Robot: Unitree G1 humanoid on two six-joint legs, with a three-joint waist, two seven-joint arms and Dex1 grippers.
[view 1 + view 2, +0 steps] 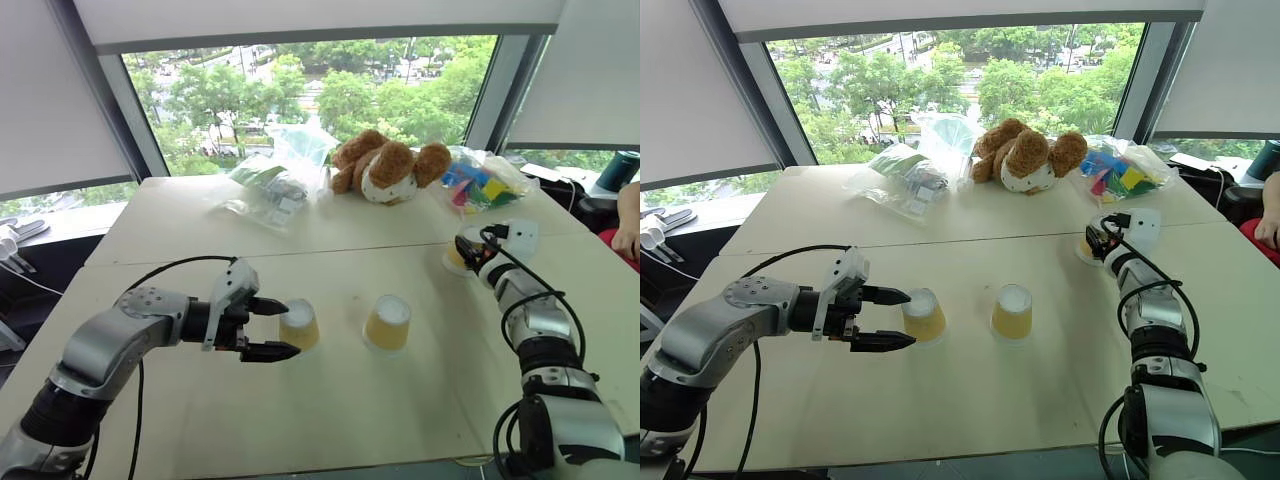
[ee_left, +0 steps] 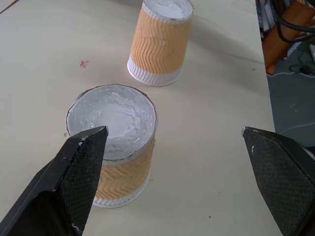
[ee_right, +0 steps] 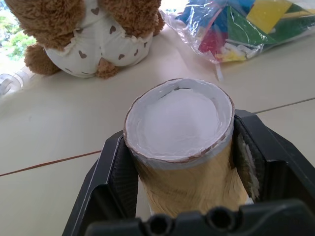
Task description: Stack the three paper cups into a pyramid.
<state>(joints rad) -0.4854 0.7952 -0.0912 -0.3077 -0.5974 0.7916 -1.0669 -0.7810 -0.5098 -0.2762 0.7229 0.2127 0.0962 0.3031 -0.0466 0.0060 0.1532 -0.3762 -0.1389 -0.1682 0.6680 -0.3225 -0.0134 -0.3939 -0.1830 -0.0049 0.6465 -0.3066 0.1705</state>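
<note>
From my head camera, my left gripper [image 1: 272,328] sits in the lower left of the frame with its two black fingers spread wide, one finger on each side of the nearest of the three paper cups, the left cup [image 1: 299,324]. That cup stands upside down on the pale table [image 1: 330,420], white base up, and my fingers are beside it without pressing on it. Just right of it, at the centre of the frame, the middle cup [image 1: 388,321] stands upside down too, apart from the first. At the right of the frame, further back, my right gripper [image 1: 466,254] is clenched on the third cup [image 1: 455,257], near the seam between the two table tops. Along the back edge, at upper centre, lies a brown teddy bear [image 1: 388,166], with a clear plastic bag [image 1: 278,180] to its left and a bag of coloured pieces [image 1: 484,183] to its right. A person's arm [image 1: 630,220] shows at the far right edge.

In my left wrist camera, my fingers [image 2: 74,182] rise from the lower corners, released and far apart. The left cup is at lower left, touching nothing I can make out for certain; the middle cup is at top centre.

In my right wrist camera, the third cup fills the centre, base towards the lens, with my black jaws tight against both of its walls. The teddy bear is at upper left, the coloured bag at upper right.
</note>
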